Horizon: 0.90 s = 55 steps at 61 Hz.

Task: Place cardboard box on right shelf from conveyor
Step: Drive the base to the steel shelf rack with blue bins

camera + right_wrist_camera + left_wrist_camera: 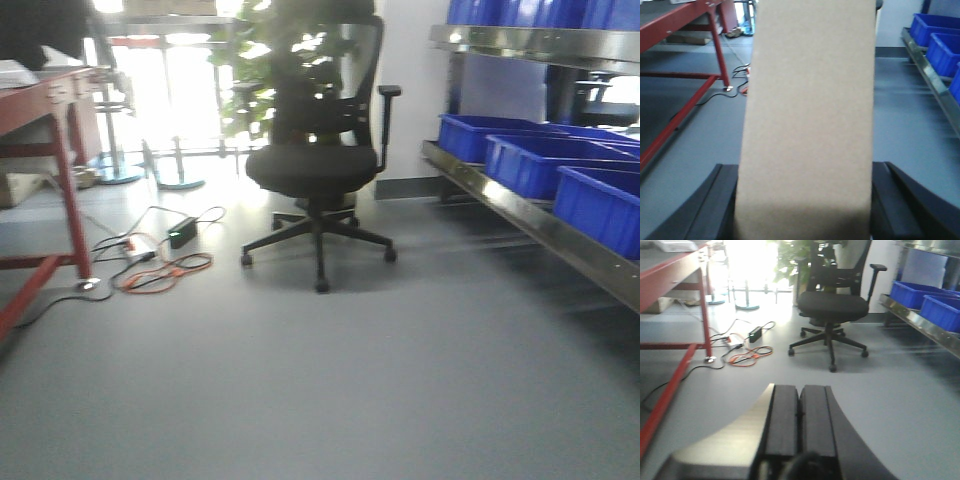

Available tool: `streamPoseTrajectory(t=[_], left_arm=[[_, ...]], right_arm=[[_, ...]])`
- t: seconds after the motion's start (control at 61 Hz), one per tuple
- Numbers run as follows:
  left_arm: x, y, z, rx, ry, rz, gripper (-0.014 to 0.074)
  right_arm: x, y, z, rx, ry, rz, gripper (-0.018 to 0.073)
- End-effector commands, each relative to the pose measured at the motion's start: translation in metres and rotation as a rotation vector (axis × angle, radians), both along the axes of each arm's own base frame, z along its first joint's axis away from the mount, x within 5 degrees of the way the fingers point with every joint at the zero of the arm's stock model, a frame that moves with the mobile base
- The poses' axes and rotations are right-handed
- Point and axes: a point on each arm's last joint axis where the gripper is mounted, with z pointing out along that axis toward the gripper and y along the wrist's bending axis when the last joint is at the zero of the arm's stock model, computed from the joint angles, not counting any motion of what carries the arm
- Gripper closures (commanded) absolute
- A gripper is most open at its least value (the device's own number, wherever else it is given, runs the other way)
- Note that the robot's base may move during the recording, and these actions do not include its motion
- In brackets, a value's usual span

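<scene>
black office chair (312, 165) | red-framed table (45, 95) | blue bins (530, 165) | orange cable (165, 275) on floor (320, 400)

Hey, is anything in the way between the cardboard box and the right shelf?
Nothing visible on the floor between them. The right gripper holds the cardboard box; the office chair stands left of the right shelf, though blue bins fill its visible level.

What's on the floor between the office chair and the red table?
A loose tangle of orange and black cables and a black power brick lie on the grey floor. Both the front and left wrist views show it.
</scene>
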Motion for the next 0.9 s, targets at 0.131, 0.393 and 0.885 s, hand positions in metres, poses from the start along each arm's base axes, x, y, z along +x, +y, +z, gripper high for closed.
streamPoseTrajectory(t=[0.131, 0.393, 0.885], left_arm=[[-0.0008, 0.0007, 0.0055, -0.011, -0.093, 0.008, 0.0713], [-0.0008, 0.0007, 0.0055, -0.011, -0.093, 0.008, 0.0712], [-0.0008, 0.0007, 0.0055, -0.011, -0.093, 0.008, 0.0713]], right_arm=[[0.0018, 0.0005, 0.0158, 0.010, -0.111, 0.000, 0.0396], [0.0018, 0.0005, 0.0158, 0.010, -0.111, 0.000, 0.0396], [0.0018, 0.0005, 0.0158, 0.010, -0.111, 0.000, 0.0396]])
